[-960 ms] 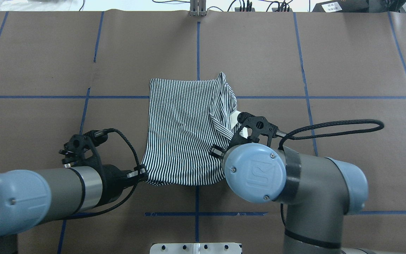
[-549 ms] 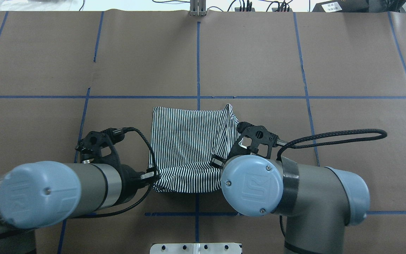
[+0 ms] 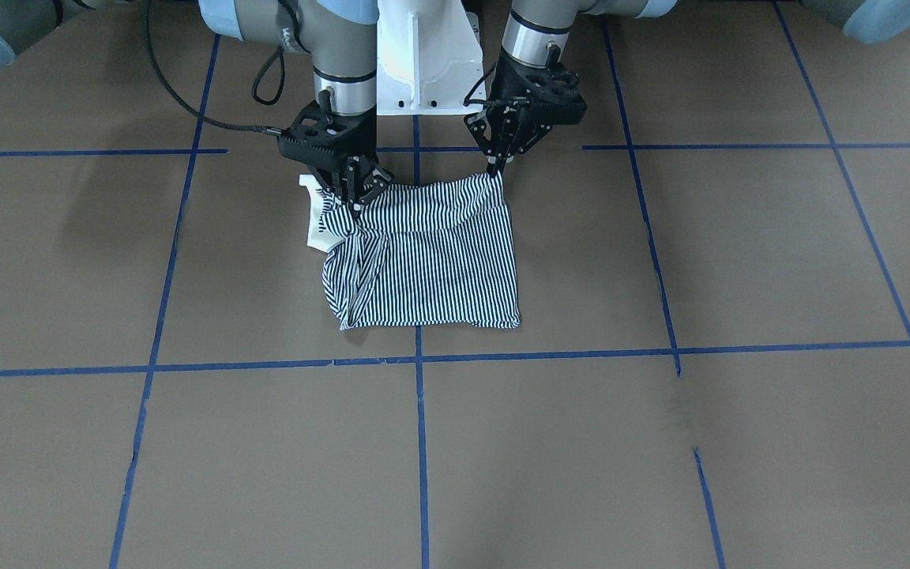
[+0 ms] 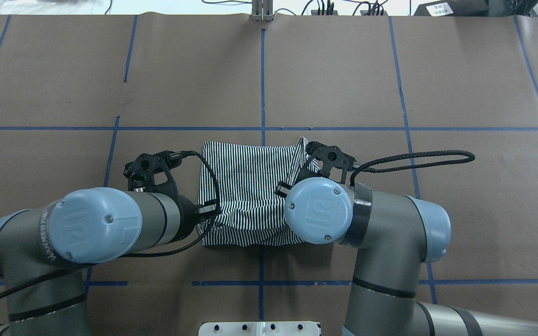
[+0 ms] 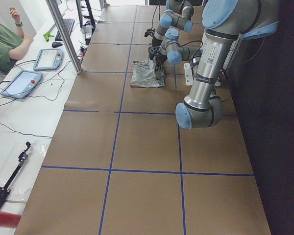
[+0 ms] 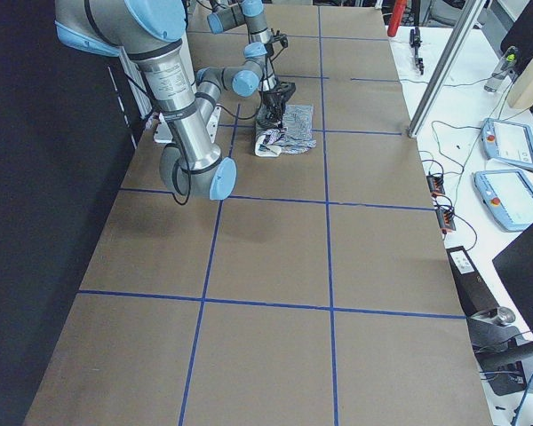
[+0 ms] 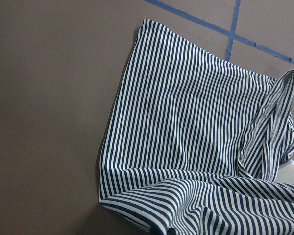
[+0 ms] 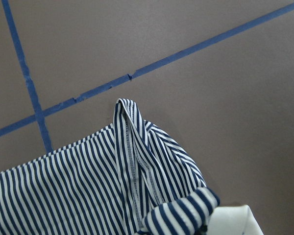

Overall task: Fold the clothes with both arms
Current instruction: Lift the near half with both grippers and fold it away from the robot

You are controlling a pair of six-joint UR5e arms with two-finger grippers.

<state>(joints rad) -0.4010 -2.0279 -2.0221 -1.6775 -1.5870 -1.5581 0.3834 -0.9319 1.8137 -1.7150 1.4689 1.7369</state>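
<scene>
As the left gripper (image 3: 494, 167) and right gripper (image 3: 354, 196) carry the near edge farther over the shirt (image 3: 439, 269), jaws stay clamped on it; fold seemingly half laid.

I'm watching the navy-and-white striped polo shirt (image 4: 250, 182) lying partly folded, stretching flat away from both grippers. The left gripper (image 3: 495, 169) is pinching its near corner and the right gripper (image 3: 354, 197) is clamping the bunched opposite corner, both holding that edge raised. The cream collar (image 3: 317, 227) is poking out just beside the right gripper.
</scene>
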